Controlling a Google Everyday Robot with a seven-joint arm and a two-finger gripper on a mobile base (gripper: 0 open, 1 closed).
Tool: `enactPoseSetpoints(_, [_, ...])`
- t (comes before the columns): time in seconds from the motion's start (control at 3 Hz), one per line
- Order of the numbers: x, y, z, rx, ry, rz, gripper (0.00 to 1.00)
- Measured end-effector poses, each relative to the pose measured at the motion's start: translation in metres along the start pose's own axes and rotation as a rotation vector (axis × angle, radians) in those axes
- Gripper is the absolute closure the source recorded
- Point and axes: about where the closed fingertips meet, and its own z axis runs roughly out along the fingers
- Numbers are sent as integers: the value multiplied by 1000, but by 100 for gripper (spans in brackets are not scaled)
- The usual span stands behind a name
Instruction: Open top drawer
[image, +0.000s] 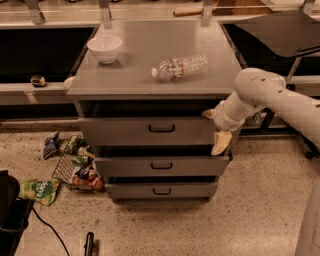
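Presently the end effector (216, 129) sits at right edge of top drawer (120, 131).

Warm, yellowish light falls from overhead, moderately bright. The grey worktop (150, 80) takes it evenly, with a soft sheen and no hard glare. The white bowl (104, 48) drops a short, soft shadow toward its 4 o'clock, and the bottle (180, 66) carries small highlights. Deep shadow fills the gap above the top drawer (120, 131) and the slots under the drawers below it. The pale arm (260, 92) at 3 o'clock is the brightest surface. The tool (216, 131) sits at the top drawer's right end, shaded above and cream-lit beneath. The speckled floor (250, 215) is evenly lit. Recesses at 9 o'clock are nearly black.
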Motion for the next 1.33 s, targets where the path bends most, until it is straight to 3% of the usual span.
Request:
enactPoseSetpoints(0.67, [-13,25,-19,-4,-59,-41,65])
enactPoseSetpoints(1.0, [-16,26,-25,-2,-63,-49,88])
enactPoseSetpoints(1.33, [-17,28,-28,-4,-65,-50,86])
